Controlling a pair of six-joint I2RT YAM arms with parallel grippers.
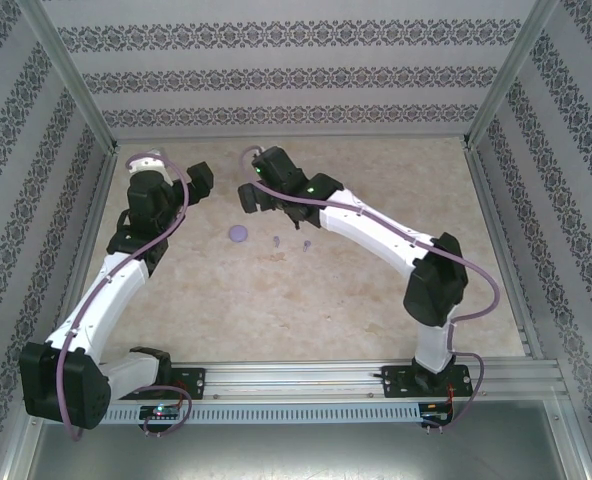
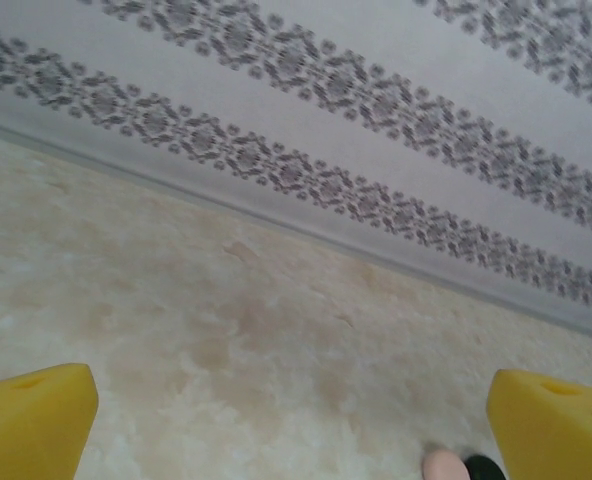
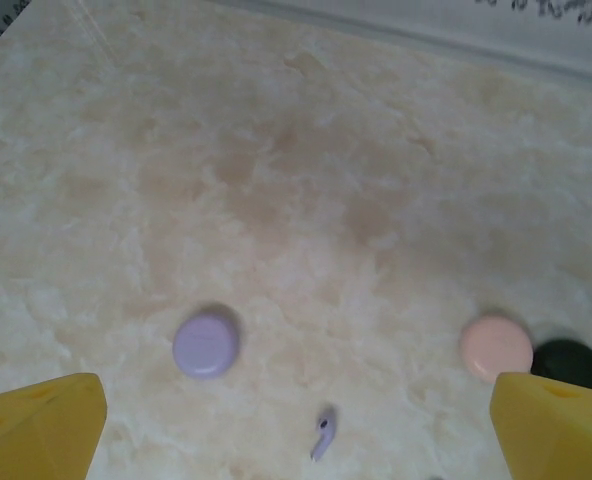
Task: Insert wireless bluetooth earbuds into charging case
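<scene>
Lilac earbud [image 3: 323, 433] lies on the worktop [image 3: 276, 180] below the right gripper's [image 3: 298, 428] open fingers, long axis across their closing line. The left gripper [image 2: 294, 425], also open, faces the rear wall.

One earbud [image 3: 322, 432] on table [image 3: 276, 150] between lone case [image 3: 206, 344] and two side-by-side cases [image 3: 495, 347]

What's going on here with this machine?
A two-armed robot is set to put tiny earbuds into round charging cases. Both the left tool and the right tool are open and empty over the table. A lilac case and a loose lilac earbud lie ahead of the right tool, a pink case and black case nearby.
</scene>
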